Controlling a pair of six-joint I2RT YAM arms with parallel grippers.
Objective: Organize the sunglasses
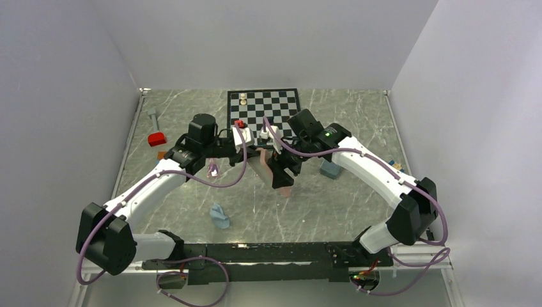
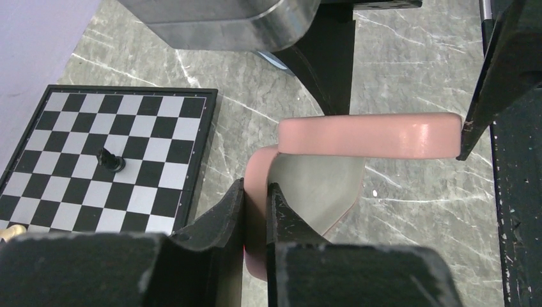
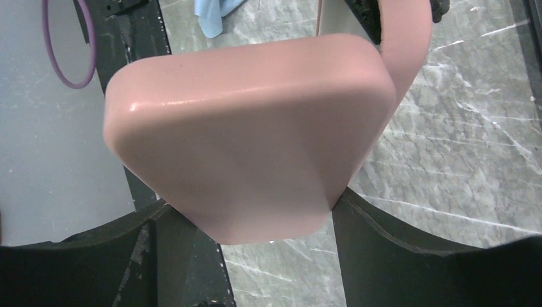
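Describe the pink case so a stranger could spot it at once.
Start at the chessboard at the table's far edge and come toward the arms. Just in front of it the left pincer and right pincer hold the pink case open between them. The other case beside it is grey-blue and lies untouched.

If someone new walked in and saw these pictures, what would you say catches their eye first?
The open pink case at the middle of the table: the left gripper pinches one half's wall and the right gripper clamps the other half. After that, the chessboard at the far edge and a light-blue cloth lying nearer the front.
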